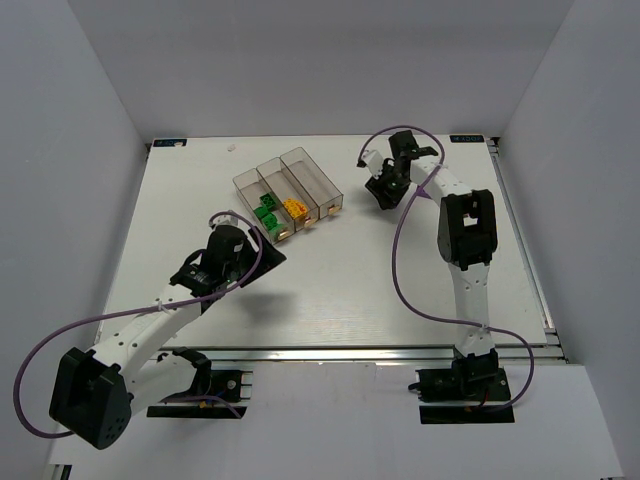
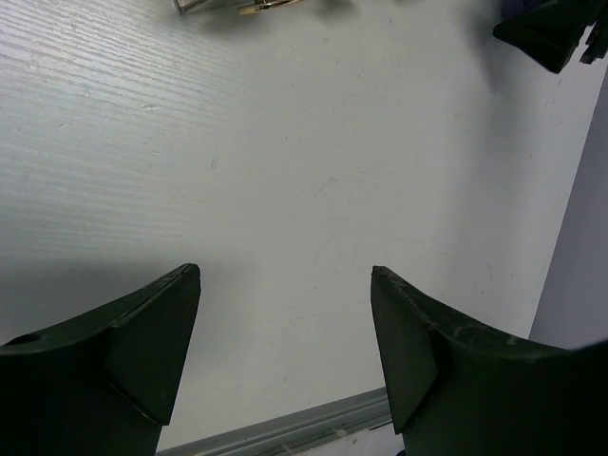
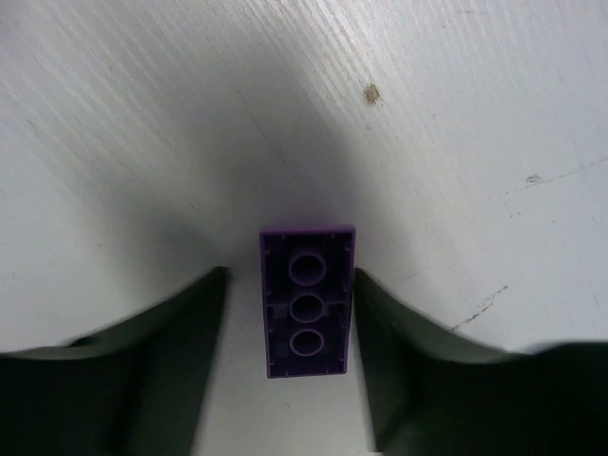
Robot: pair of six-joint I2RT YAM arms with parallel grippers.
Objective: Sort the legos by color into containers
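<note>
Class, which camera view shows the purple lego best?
Right wrist: the purple lego fills the middle, hollow underside facing the camera, between the fingers of the right gripper. Top external hides it behind that gripper; left wrist misses it.

Our left arm (image 1: 140, 335) and right arm (image 1: 465, 295) are white links with bulky black joints; we see a thin purple cable (image 1: 396, 250) looping along each, down to black bases (image 1: 465, 385).

Purple lego (image 3: 306, 300), green legos (image 1: 268, 213), yellow-orange legos (image 1: 294, 208), white table (image 1: 350, 290), black fingers (image 3: 142, 380).
</note>
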